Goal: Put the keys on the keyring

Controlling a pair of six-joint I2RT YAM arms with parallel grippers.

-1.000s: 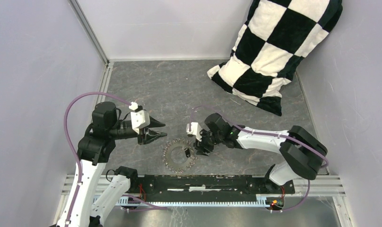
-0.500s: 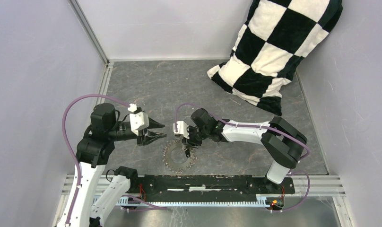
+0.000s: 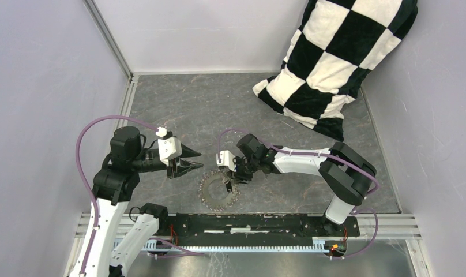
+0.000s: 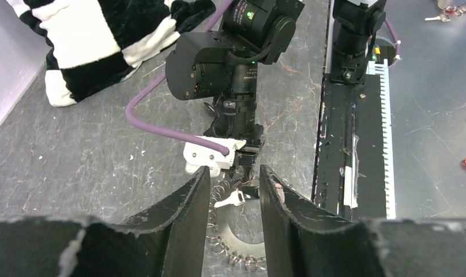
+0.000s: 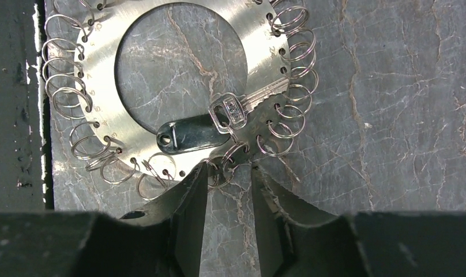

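Observation:
The keyring [image 3: 210, 197] is a flat metal disc with a hollow centre [image 5: 259, 63] and several small split rings along its rim, lying on the grey table. On it lies a silvery key [image 5: 236, 107] joined to a black oblong tag [image 5: 187, 134]. My right gripper [image 3: 230, 178] hovers at the disc's far edge. In the right wrist view its tips [image 5: 229, 167] stand open on either side of one rim split ring. My left gripper [image 3: 200, 160] is open and empty, left of the disc and above the table. Between its fingers [image 4: 233, 173] I see the key [image 4: 230, 199] and disc [image 4: 240, 251].
A black-and-white checkered pillow [image 3: 334, 63] leans in the back right corner. A black rail [image 3: 254, 222] runs along the near table edge. Walls close in the left, back and right sides.
My right arm has shifted slightly left near the disc's far edge, and its jaws have narrowed. The left arm has barely moved.

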